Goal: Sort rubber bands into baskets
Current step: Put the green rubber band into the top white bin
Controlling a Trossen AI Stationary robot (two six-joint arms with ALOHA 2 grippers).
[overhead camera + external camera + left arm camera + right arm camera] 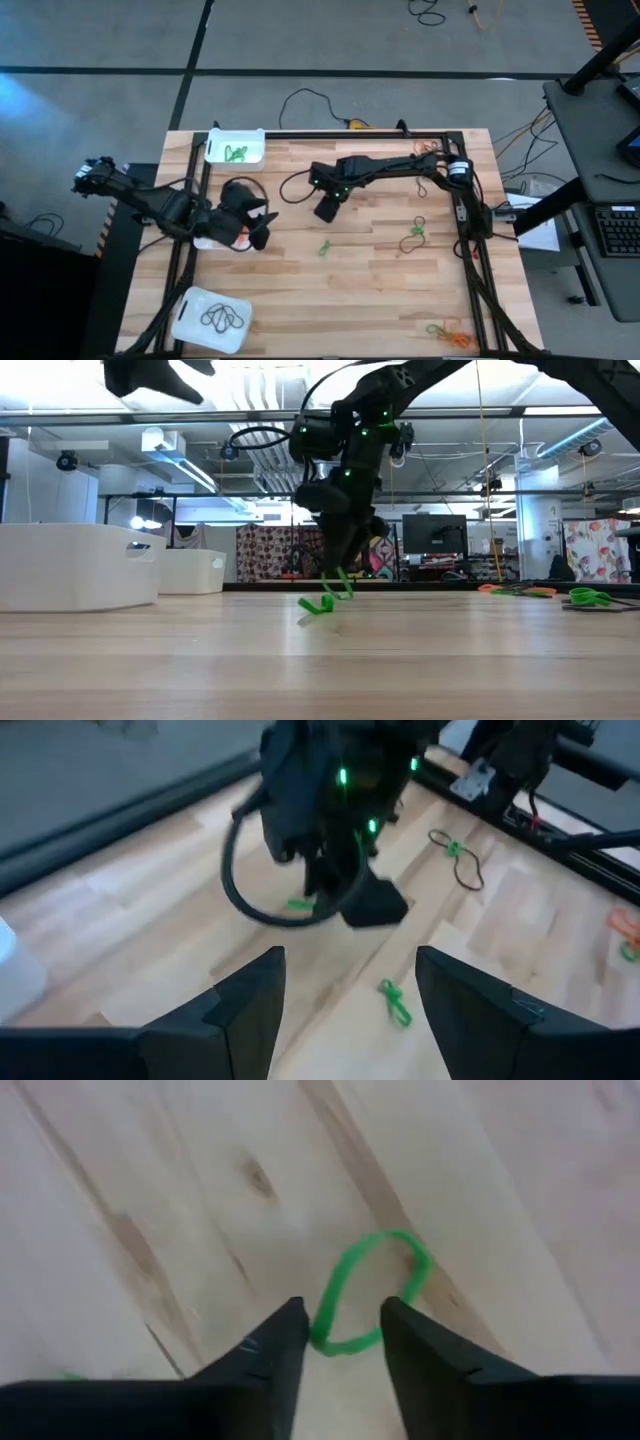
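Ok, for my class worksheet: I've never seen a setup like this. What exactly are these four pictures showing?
Two dark robot arms work at a wooden table. One picture looks straight down, one looks level across the tabletop, and two come from cameras on the arms' wrists. There are three white baskets: one holds green bands, one holds black bands, and a third sits mostly hidden under the left arm. Loose rubber bands lie on the wood. The right end effector is open, with a green rubber band at its tips. The left end effector is open and empty.

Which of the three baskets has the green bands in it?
The basket at the table's far left corner: green rubber bands lie inside. The near-left basket holds black bands; the middle basket is mostly hidden under the left arm.
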